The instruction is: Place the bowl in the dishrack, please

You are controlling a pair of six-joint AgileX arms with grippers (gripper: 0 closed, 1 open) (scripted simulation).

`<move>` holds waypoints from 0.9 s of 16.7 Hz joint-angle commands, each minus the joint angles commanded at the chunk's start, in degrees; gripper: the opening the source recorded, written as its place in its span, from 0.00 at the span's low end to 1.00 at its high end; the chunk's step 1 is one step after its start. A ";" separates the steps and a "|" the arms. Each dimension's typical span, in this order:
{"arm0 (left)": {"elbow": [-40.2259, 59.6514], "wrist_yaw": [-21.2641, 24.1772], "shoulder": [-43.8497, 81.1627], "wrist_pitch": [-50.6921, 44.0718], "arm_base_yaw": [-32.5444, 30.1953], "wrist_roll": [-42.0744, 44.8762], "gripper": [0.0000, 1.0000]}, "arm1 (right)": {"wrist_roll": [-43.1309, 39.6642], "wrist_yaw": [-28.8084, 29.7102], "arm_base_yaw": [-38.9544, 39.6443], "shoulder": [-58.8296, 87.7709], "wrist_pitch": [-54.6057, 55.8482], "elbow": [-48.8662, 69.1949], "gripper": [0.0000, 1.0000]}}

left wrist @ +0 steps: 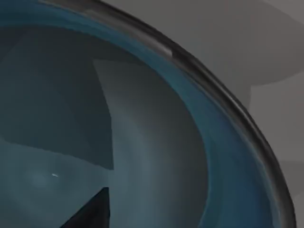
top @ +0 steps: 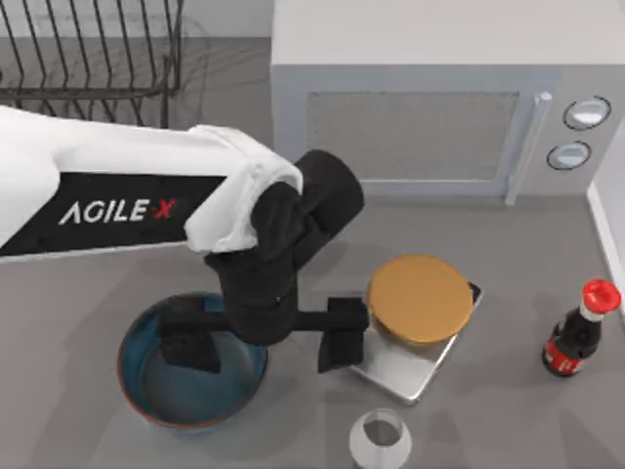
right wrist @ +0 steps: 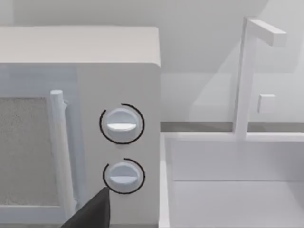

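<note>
**A:** Near the tabletop's front edge, left of centre, sits the bowl (top: pixel 192 376). Left gripper (top: pixel 266 342) is directly over it, fingers spread wide: one finger (top: pixel 190 344) down inside the blue interior, the other (top: pixel 342 335) outside the rim on the right, next to the metal tray (top: pixel 410 369).

**B:** Any contact with the bowl?

**A:** Can't tell. Jaws are clearly apart, straddling the right part of the rim. Left wrist view is right up against the bowl's inside (left wrist: pixel 156 156), dark rim arcing across, one dark fingertip (left wrist: pixel 92 211) poking in.

**B:** Dishrack?

**A:** At the back-left corner, dishrack (top: pixel 93 49), well apart from the bowl. The white AgileX arm crosses between them.

**B:** Other stuff?

**A:** Orange-brown disc (top: pixel 420 298) on the tray, white cup (top: pixel 381 440) at the front edge just right of the bowl, red-capped sauce bottle (top: pixel 578 337) by the right edge, microwave (top: pixel 430 107) at the back.

**B:** Right arm?

**A:** Its wrist view faces the microwave knobs (right wrist: pixel 121 124); one dark fingertip (right wrist: pixel 95 211) visible. Open or closed, can't tell.
</note>
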 joint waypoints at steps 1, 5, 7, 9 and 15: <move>-0.38 0.01 0.25 0.63 -0.02 -0.03 1.00 | 0.00 0.00 0.00 0.00 0.00 0.00 1.00; -0.42 0.01 0.28 0.72 -0.03 -0.03 1.00 | 0.00 0.00 0.00 0.00 0.00 0.00 1.00; -0.42 0.01 0.28 0.72 -0.03 -0.03 0.85 | 0.00 0.00 0.00 0.00 0.00 0.00 1.00; -0.42 0.01 0.28 0.72 -0.03 -0.03 0.70 | 0.00 0.00 0.00 0.00 0.00 0.00 1.00; -0.42 0.01 0.28 0.72 -0.03 -0.03 0.25 | 0.00 0.00 0.00 0.00 0.00 0.00 1.00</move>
